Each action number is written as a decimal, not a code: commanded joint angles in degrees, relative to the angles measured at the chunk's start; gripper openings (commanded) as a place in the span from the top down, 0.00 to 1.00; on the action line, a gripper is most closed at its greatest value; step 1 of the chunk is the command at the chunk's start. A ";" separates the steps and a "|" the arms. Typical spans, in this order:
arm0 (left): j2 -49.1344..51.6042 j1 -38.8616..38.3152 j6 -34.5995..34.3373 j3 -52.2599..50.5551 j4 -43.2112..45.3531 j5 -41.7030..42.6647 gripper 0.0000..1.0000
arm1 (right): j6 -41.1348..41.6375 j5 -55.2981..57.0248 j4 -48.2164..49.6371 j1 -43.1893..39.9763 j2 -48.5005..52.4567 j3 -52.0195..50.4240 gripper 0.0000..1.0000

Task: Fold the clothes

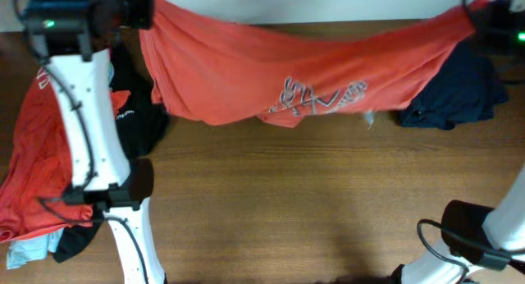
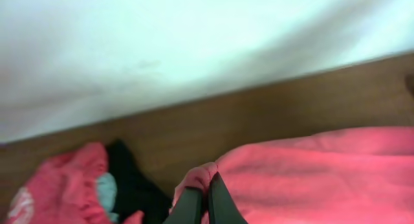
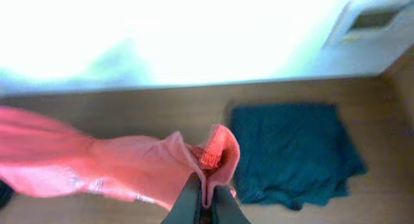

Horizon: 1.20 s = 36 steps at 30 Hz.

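A large orange-red T-shirt (image 1: 271,66) with white chest lettering (image 1: 324,95) hangs stretched across the back of the table, sagging in the middle. My left gripper (image 1: 144,15) holds its left end and my right gripper (image 1: 476,11) its right end. In the left wrist view the gripper (image 2: 206,199) is shut on a bunched edge of the shirt (image 2: 323,179). In the right wrist view the gripper (image 3: 204,197) is shut on a fold of the shirt (image 3: 129,162) beside a ribbed hem (image 3: 213,149).
A heap of clothes lies at the left: red (image 1: 29,169), black (image 1: 135,112) and pale blue (image 1: 25,253) pieces. A navy garment (image 1: 459,95) lies flat at the back right, also in the right wrist view (image 3: 291,153). The table (image 1: 312,202) is brown wood.
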 commanded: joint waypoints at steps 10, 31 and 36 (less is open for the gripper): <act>-16.61 1.95 0.52 0.68 3.02 -3.67 1.00 | 0.00 -1.66 -3.89 -4.87 -4.07 10.45 0.96; -1.86 2.69 -6.58 -5.81 35.93 -4.46 1.00 | 2.25 -5.38 36.68 1.81 10.21 10.23 0.96; 0.13 2.69 -9.03 -5.81 46.64 -4.46 1.00 | 6.95 -2.75 52.78 4.31 12.11 10.23 0.96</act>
